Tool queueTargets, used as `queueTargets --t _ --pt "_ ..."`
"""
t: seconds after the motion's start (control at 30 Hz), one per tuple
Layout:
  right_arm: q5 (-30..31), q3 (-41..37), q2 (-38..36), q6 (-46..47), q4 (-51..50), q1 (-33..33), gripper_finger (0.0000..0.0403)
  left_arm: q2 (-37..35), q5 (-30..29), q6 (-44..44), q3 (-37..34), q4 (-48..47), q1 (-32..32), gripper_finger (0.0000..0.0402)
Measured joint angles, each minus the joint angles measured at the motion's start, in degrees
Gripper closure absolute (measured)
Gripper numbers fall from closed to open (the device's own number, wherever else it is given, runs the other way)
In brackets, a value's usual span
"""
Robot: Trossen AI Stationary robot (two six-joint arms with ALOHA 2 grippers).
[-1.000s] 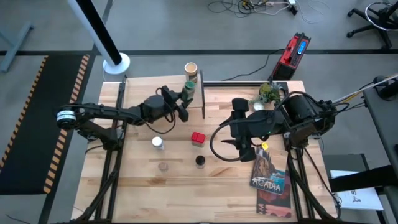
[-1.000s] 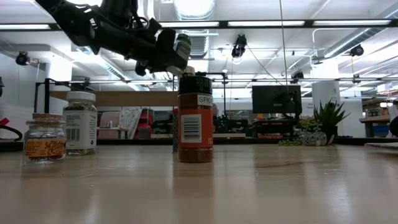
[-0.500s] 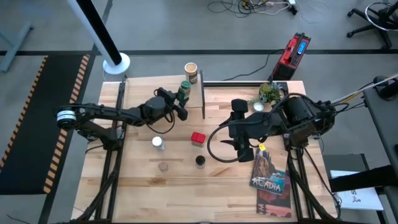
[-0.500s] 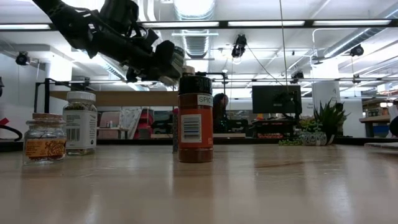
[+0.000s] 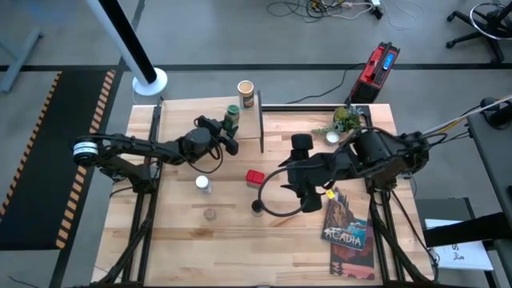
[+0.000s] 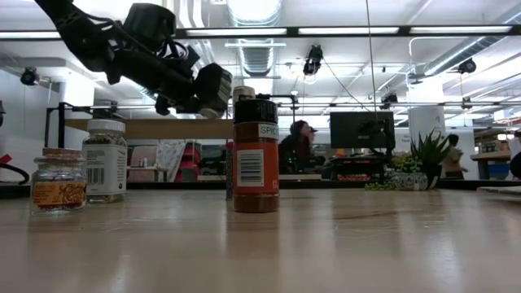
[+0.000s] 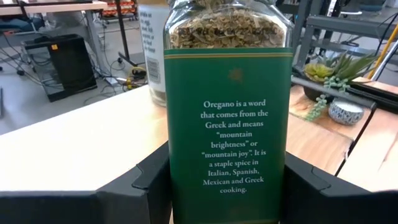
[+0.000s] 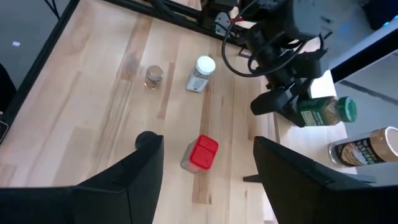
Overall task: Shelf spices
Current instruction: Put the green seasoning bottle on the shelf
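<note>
Placing | left gripper (image 5: 227, 134) clamped on oregano jar (image 5: 232, 118) at shelf (image 5: 210, 120) beside tan canister (image 5: 246, 94) | risk: nudging canister over | right gripper (image 8: 205, 168) spread above red tin (image 8: 202, 154)

The green-lidded jar (image 5: 231, 118) and tan canister (image 5: 246, 93) are placed on the shelf (image 5: 212, 118) at the desk's (image 5: 184, 232) far edge. The red tin (image 5: 254, 178) is set mid-desk, between the white-capped jar (image 5: 203, 184) and the book (image 5: 346, 228).

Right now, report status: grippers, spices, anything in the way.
Left gripper at green-lidded oregano jar on light wood shelf. Right gripper open above red square tin. Three jars on the table; nothing in the way.
</note>
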Motion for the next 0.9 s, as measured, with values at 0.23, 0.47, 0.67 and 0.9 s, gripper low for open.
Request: queueTargets --t 0.23,0.47,0.67,0.9 --pt "0.13 0.00 -0.55 -0.13 0.06 -0.26 0.0185 0.02 -0.24 1.26 -0.84 0.31 0.01 0.0216" --pt "0.37 0.00 -0.83 0.23 0.13 -0.52 0.0183 0.02 -0.26 2.81 -0.89 0.40 0.02 0.0214" --pt "2.00 -0.09 -0.93 0.19 0.18 -0.52 0.0176 -0.06 -0.24 2.33 -0.88 -0.49 0.02 0.0212" --pt "3.66 -3.84 -0.96 -4.86 5.20 -4.85 0.0186 -0.09 1.28 2.33 -1.02 -0.52 0.02 0.0213"
